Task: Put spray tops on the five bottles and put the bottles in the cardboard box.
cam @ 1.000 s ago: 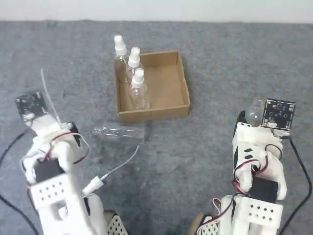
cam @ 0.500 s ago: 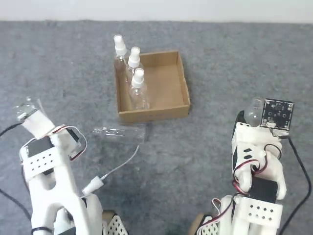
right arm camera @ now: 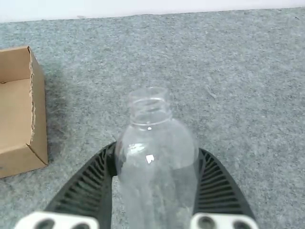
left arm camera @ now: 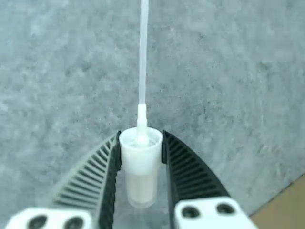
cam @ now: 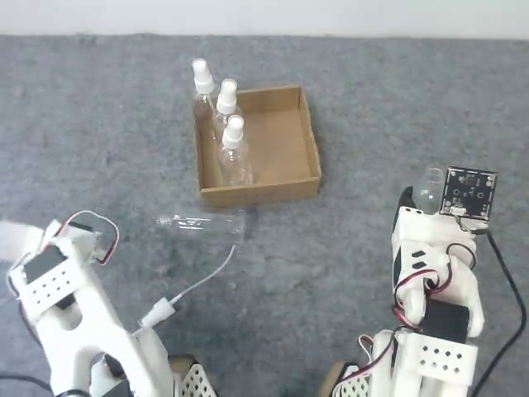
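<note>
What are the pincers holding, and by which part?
Left pincer grips a spray top by its cap; right pincer grips an open bottle around its body.

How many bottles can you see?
5. Three capped bottles stand along the cardboard box's left wall. One topless bottle lies on the carpet near the box. One held bottle, also topless, sits in the right gripper.

1 bench (cam: 388, 99): grey carpet-like cloth, matt, coarse nap.
1 cardboard box (cam: 260, 194): brown paperboard, matt, raw-cut edges.
1 bottle (right arm camera: 155, 164): clear plastic, glossy, smooth.
1 spray top (left arm camera: 139, 164): white plastic, smooth, dull sheen; tube translucent.
left hand (left arm camera: 140, 137), right hand (right arm camera: 157, 150): black plastic, ribbed inner faces, matt.
arm shells (cam: 434, 248): white plastic, smooth.
</note>
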